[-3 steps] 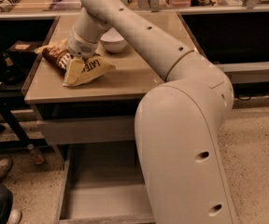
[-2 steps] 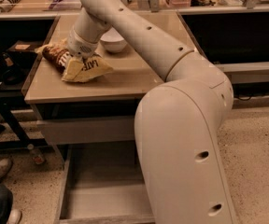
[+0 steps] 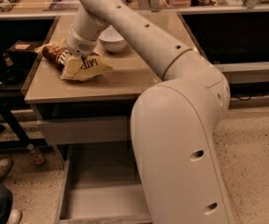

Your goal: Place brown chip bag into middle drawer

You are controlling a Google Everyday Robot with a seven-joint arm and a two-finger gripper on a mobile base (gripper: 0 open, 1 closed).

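The gripper is down on the brown chip bag, at the seam between its dark brown half and its cream-yellow end; the wrist hides the contact, so whether the grip is closed on the bag cannot be told. The bag lies on the left part of the tan cabinet top, just near-left of the white bowl. Below, the middle drawer stands pulled out toward the near side, its grey floor bare. By my judgement 1 step is done, the drawer being open; the bag's lift, carry down and release are all left.
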